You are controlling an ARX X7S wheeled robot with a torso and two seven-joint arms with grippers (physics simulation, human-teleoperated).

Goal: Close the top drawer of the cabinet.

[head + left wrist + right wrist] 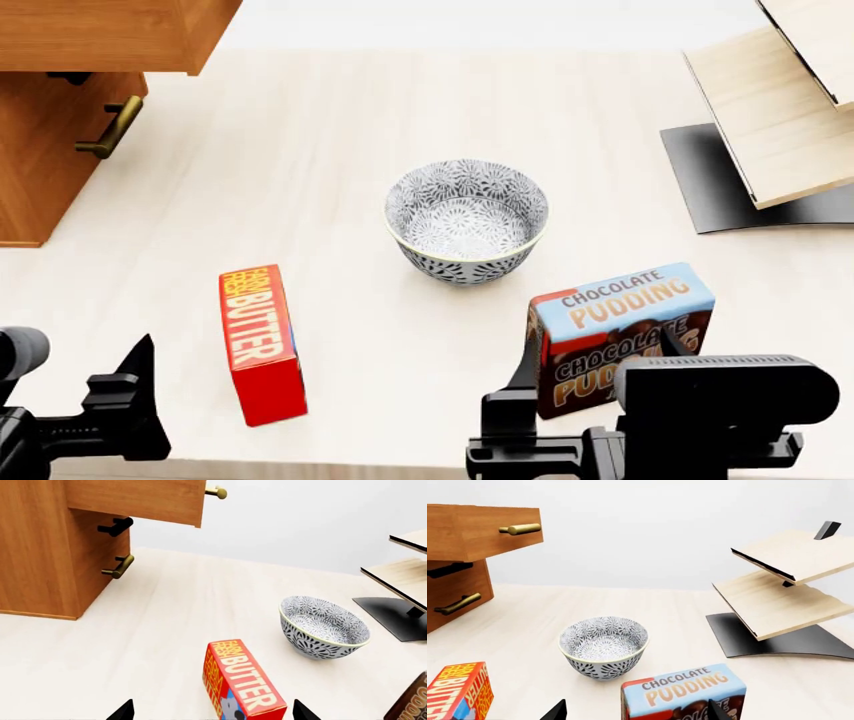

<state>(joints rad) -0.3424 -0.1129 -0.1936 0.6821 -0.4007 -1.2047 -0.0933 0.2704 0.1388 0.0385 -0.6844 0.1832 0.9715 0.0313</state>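
Note:
The orange-brown cabinet (38, 165) stands at the table's far left. Its top drawer (114, 30) is pulled out and juts over the table. In the left wrist view the drawer (137, 500) shows its brass handle (217, 492) above two lower handles. In the right wrist view the drawer (477, 532) juts from the cabinet (457, 592). My left gripper (212, 712) is open and empty, low at the near left, far from the drawer. My right gripper (636, 711) is open and empty at the near right.
A red butter box (260, 342) lies ahead of the left gripper. A patterned bowl (467, 220) sits mid-table. A chocolate pudding box (621, 335) stands ahead of the right gripper. Pale slanted panels on a black base (781, 120) stand at the far right.

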